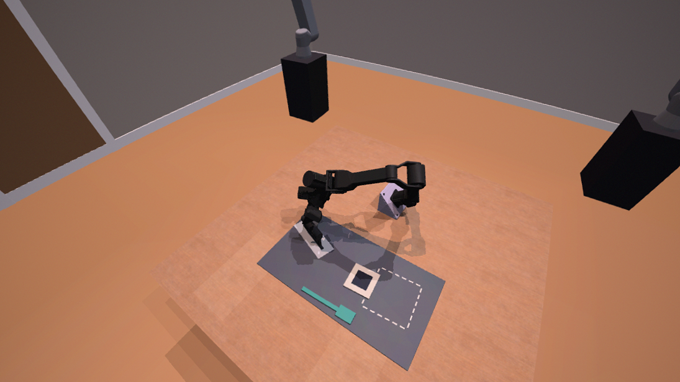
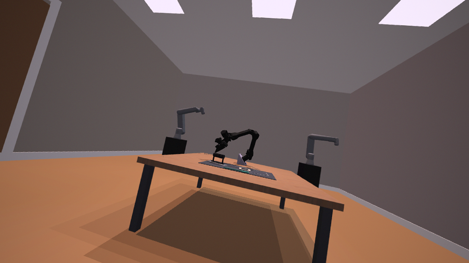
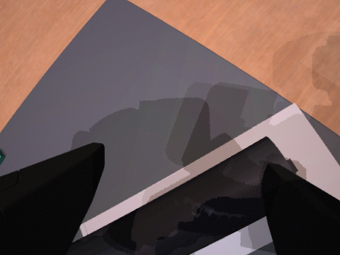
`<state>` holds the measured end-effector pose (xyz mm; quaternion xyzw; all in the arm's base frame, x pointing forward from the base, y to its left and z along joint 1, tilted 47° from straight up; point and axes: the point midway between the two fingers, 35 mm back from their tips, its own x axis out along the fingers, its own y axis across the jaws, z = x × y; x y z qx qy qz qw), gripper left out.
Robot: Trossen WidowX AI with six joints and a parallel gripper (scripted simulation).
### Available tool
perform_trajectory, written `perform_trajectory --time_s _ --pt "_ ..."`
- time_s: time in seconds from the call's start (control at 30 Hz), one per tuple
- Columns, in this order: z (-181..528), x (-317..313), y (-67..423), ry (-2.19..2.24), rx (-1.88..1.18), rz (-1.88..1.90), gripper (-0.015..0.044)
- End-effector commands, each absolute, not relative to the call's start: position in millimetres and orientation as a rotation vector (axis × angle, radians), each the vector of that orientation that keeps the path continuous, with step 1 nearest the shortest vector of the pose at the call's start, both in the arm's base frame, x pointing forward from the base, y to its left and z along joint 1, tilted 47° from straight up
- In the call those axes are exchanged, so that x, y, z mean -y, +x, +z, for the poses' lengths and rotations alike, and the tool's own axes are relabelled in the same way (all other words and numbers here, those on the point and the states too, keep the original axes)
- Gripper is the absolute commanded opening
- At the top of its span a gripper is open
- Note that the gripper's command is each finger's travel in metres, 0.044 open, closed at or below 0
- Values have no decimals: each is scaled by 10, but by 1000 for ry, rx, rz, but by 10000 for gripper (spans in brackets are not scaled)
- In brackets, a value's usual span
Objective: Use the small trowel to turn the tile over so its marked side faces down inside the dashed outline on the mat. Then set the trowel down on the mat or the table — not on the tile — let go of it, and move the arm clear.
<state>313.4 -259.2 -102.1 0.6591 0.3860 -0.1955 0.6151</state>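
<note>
1. The pincer (image 1: 317, 237) hangs low over the mat's (image 1: 280, 259) corner nearest the arm. Its fingers are partly spread and have hold of nothing.
2. Directly beneath it lies a white plate with a black bar handle (image 3: 189, 208), judged to be the trowel (image 1: 300, 233). It rests flat on the mat, not yet lifted.
3. Key relation: in the wrist view the handle's long axis runs slantwise, nearly from one fingertip to the other. It lies along the closing line and not across it, so the wrist probably needs a turn before a grasp.
4. The tile (image 1: 350, 283) lies flat mid-mat with its dark marked square facing up. It sits against the near edge of the dashed outline (image 1: 401, 277), well apart from the pincer.
5. No container is present, and the outline encloses only bare mat.
6. A teal paddle-shaped tool (image 1: 326, 302) lies on the mat's front edge, on the desk (image 1: 484, 231).
</note>
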Motion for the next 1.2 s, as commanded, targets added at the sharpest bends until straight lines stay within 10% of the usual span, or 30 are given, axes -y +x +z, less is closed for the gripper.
perform_trajectory --time_s 0.0,1.17 --pt "-1006 2568 3095 1641 -832 -514 300" --pt "-793 2050 2931 2419 -505 -736 300"
